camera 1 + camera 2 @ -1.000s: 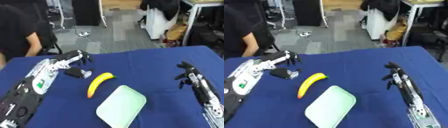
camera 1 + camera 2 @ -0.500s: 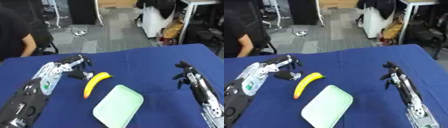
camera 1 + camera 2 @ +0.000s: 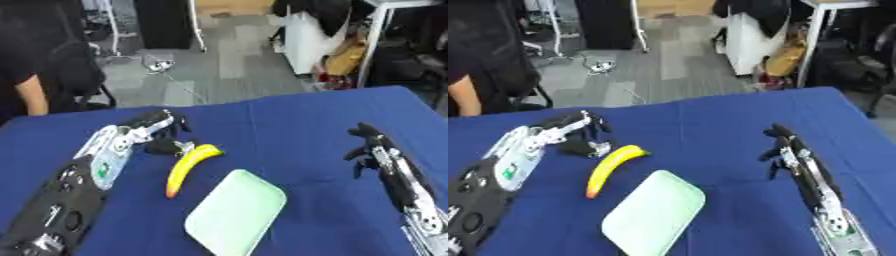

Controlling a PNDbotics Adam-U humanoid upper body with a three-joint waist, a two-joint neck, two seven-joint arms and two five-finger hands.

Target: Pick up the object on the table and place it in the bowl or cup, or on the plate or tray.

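Beside the banana (image 3: 191,167), the left robot hand (image 3: 157,131) hovers with curled fingers.

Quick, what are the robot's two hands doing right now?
Left hand: fingers curled, holding nothing, beside the banana.
Right hand: fingers half-spread, holding nothing, hovering still over the table.

Open blue table (image 3: 297,125) between both hands, banana (image 3: 188,167) and pale green tray (image 3: 236,212) crowding left-centre, left hand (image 3: 157,132) just beside the banana's tip

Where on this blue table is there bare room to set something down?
Bare cloth spans between the pale green tray and the right hand, and along the table's far edge. It is crowded where the left hand nears the banana beside the tray.
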